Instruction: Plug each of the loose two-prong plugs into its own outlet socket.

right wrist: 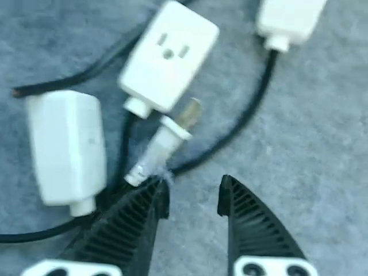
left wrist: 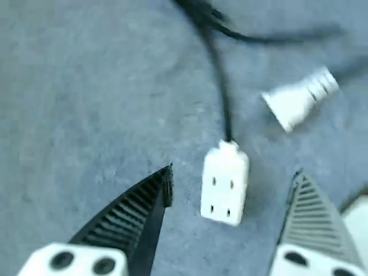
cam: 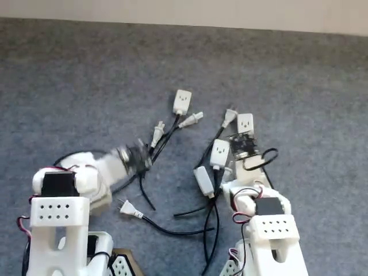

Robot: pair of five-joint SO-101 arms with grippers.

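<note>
Two arms over scattered plugs and sockets on the grey desk (cam: 69, 75).

The left jaws stand wide apart, left of centre, holding nothing. A white outlet socket (left wrist: 225, 183) lies flat on the desk in line with the gap between them, on a black cord, with a loose plug (left wrist: 299, 100) just beyond it. The right jaws, right of centre, are parted only narrowly and empty. A second plug (right wrist: 167, 138) lies just ahead, its cord end touching one fingertip (right wrist: 161, 192) and its prongs close to a second socket (right wrist: 168, 54). The first plug (cam: 129, 208) lies near the arms, between them, close to the first socket.
</note>
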